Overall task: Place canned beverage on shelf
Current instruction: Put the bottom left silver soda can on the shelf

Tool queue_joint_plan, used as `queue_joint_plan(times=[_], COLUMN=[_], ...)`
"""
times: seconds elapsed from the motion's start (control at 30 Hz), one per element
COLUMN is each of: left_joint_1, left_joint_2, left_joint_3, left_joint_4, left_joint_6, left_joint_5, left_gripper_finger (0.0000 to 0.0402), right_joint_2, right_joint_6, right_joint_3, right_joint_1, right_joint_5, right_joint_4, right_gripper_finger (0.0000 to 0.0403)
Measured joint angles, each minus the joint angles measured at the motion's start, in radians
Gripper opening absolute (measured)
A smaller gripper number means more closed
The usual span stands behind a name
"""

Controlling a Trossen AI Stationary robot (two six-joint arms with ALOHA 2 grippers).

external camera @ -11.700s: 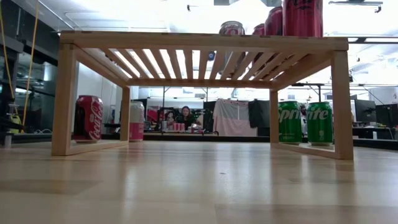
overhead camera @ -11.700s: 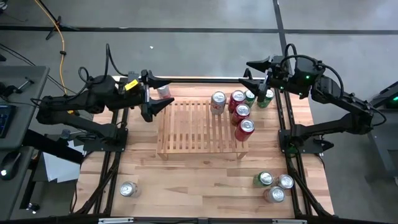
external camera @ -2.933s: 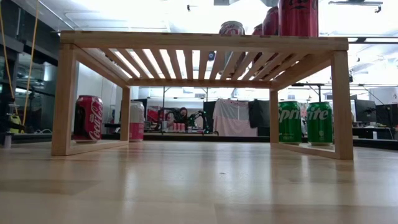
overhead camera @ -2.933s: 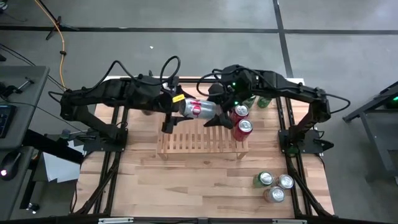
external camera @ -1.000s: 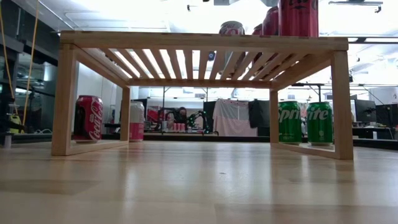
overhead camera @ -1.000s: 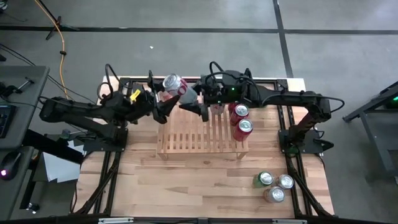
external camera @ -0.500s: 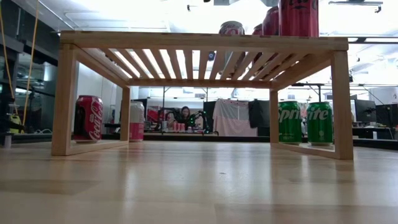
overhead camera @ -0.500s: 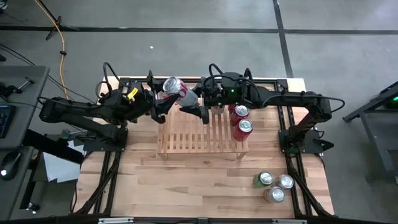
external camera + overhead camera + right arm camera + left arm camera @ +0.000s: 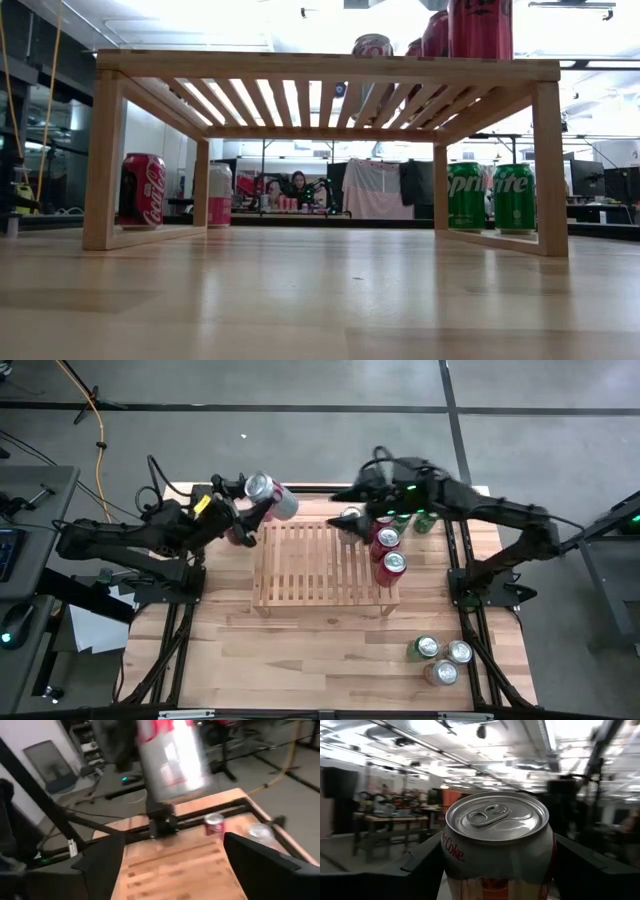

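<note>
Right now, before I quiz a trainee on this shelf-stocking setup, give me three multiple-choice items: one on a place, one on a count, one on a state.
1. Where is the silver and red can?
A. Raised by the shelf's far left corner
B. Lying at the table's near edge
C. Under the shelf

2. How many cans stand grouped at the table's near right corner?
A. One
B. Three
C. Five

3. The left gripper is:
A. Open and empty
B. Shut on the can
C. Out of sight

Answers: 1 A, the high view shows it there. 2 B, one green can and two silver ones. 3 B, the left wrist view shows the can between the fingers.
</note>
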Motion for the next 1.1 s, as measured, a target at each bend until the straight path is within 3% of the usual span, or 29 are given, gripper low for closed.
queue_joint_plan(times=[0.17, 0.37, 0.5, 0.83, 1.1], left_joint_1=[0.001, -0.020, -0.040, -0.048, -0.047], left_joint_2=[0.058, 0.285, 0.434, 0.702, 0.737], left_joint_3=[0.002, 0.000, 0.044, 0.262, 0.297], left_joint_4=[0.013, 0.084, 0.147, 0.098, -0.035], left_joint_6=[-0.090, -0.224, -0.236, -0.084, -0.085], left_joint_5=[0.086, 0.154, 0.165, 0.148, 0.110], left_gripper_finger=[0.0278, 0.0278, 0.0278, 0.0278, 0.0278], right_joint_2=[-0.151, -0.311, -0.377, -0.413, -0.393], right_joint_6=[-0.015, -0.010, 0.008, 0.008, 0.009], right_joint_3=[0.002, 0.001, 0.001, 0.001, 0.000], right_joint_1=[0.008, 0.037, 0.043, 0.043, 0.043], right_joint_5=[0.150, 0.373, 0.469, 0.518, 0.517], right_joint_4=[-0.181, -0.306, -0.335, -0.380, -0.409], right_gripper_finger=[0.0319, 0.0320, 0.0321, 0.0321, 0.0321])
